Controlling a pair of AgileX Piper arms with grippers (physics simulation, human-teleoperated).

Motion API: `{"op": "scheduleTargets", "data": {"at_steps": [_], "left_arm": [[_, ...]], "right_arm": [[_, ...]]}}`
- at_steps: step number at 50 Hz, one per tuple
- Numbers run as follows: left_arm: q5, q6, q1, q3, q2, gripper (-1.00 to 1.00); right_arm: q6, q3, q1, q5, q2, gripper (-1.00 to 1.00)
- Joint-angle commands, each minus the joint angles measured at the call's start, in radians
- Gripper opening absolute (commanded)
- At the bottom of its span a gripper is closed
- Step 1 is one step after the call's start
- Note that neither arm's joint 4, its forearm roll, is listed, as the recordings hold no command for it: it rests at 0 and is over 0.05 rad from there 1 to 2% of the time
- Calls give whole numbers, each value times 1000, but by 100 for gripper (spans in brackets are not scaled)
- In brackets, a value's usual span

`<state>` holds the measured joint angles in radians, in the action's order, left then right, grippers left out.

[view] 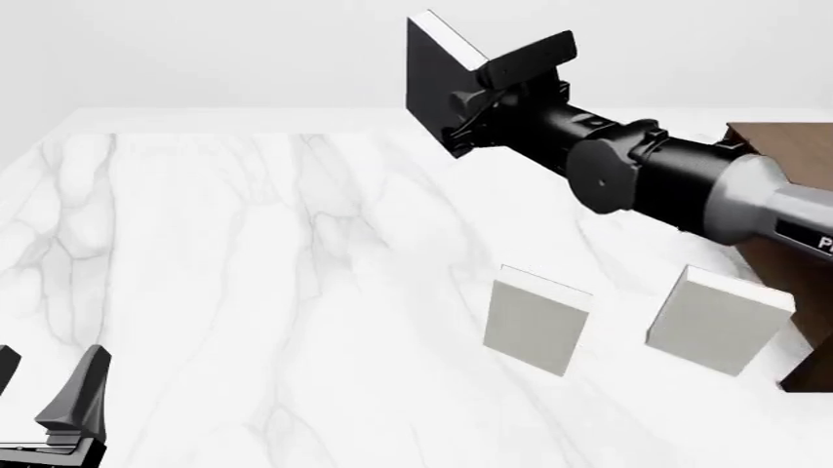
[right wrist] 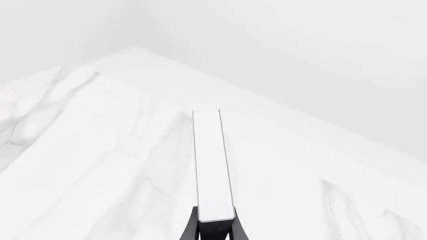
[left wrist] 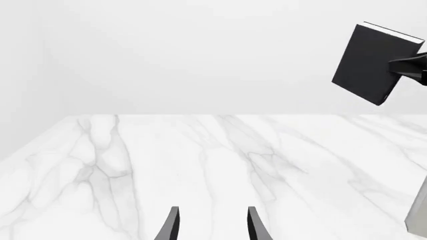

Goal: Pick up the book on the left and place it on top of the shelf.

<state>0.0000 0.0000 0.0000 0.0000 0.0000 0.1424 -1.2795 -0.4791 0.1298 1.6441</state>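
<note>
The black book (view: 432, 83) with a white page edge hangs high above the table's far middle, held upright in my right gripper (view: 471, 115), which is shut on it. The left wrist view shows the book (left wrist: 370, 62) in the air with the right gripper's fingers on its edge. The right wrist view shows its white page edge (right wrist: 212, 165) between the fingers. The dark brown shelf (view: 791, 156) stands at the far right, partly hidden behind the right arm. My left gripper (view: 46, 390) is open and empty, low at the table's near left; it also shows in the left wrist view (left wrist: 211, 225).
Two light grey-white books stand upright on the marble table (view: 234, 253), one right of middle (view: 535, 320), one further right (view: 719, 320) beside the shelf. The thick right arm (view: 677, 185) reaches across from the right above them.
</note>
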Motion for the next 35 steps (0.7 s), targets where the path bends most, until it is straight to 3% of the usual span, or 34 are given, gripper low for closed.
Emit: {"op": "scheduleTargets", "data": {"at_steps": [1, 35], "left_arm": [[0, 0, 0, 0, 0, 100], [0, 0, 0, 0, 0, 100]], "right_arm": [[43, 15, 31, -45, -93, -100], [188, 179, 155, -87, -341, -100]]}}
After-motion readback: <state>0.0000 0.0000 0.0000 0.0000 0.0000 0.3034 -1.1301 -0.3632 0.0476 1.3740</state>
